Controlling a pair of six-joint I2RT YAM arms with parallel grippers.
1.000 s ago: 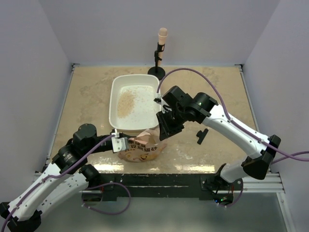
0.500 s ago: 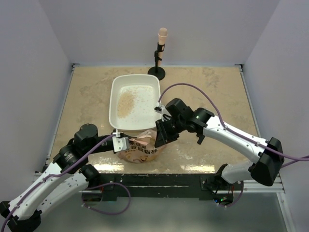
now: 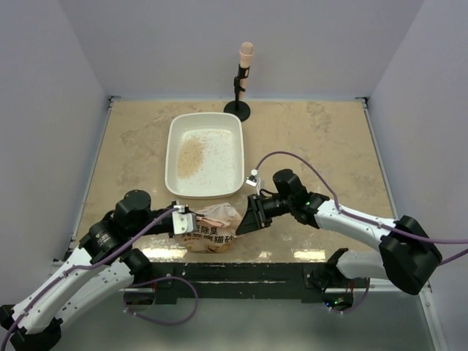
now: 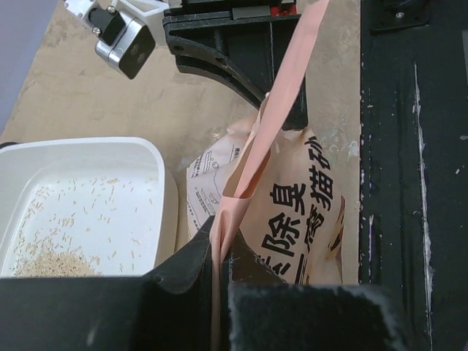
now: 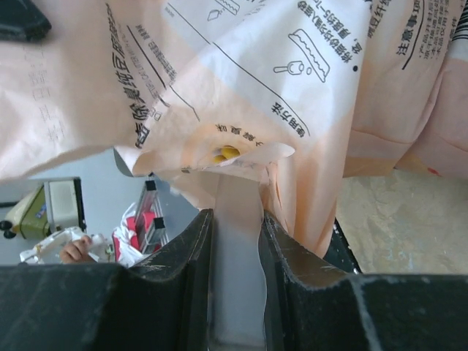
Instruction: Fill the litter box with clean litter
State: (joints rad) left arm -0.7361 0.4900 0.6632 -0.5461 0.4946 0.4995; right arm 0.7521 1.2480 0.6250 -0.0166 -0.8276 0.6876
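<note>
At lower centre, the left fingers [image 4: 179, 272] and right fingers [image 5: 196, 252] are both pinching the bag [image 3: 213, 229], just below the litter box [image 3: 205, 194].

Pale lilac walls [image 3: 219, 44] enclose three sides; mottled beige tabletop [image 3: 329, 146]; black rail [image 3: 256, 272] along near edge.

A robotics lab booth: plain pale walls [image 3: 51, 88] enclosing a marbled tabletop [image 3: 314, 146] and black rail [image 3: 241, 272].
</note>
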